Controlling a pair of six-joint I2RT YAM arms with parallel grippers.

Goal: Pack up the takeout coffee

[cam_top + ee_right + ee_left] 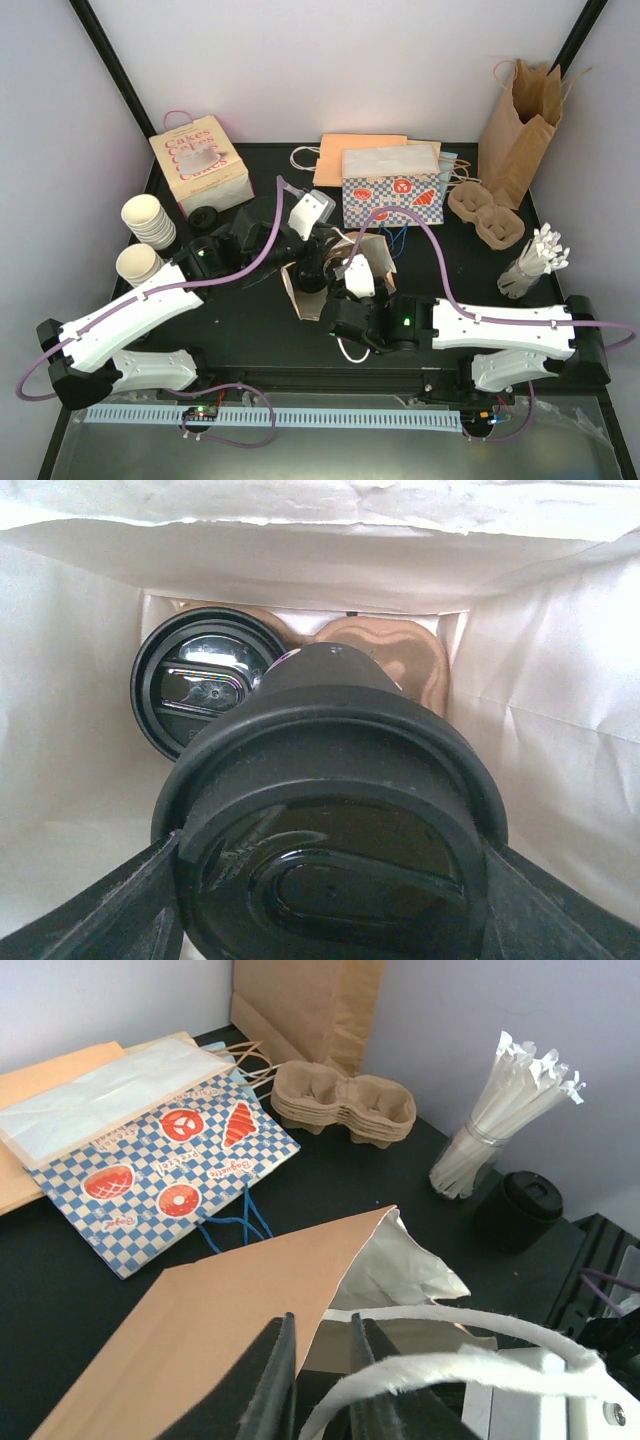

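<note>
Brown paper bag [220, 1320] rim pinched by nearly closed left gripper [325, 1335]. Inside, lower centre of right wrist view, takeout coffee [330, 810] clamped in right gripper [330, 915], long axis pointing deeper in. Empty carrier well [395, 665] ahead, upper centre-right.

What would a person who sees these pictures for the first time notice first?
The takeout coffee with its black lid fills the right wrist view, gripped by the right gripper inside a white-lined brown bag in the middle of the table. A second lidded cup sits deeper in that bag. Behind it lies a blue checkered bakery bag.
</note>
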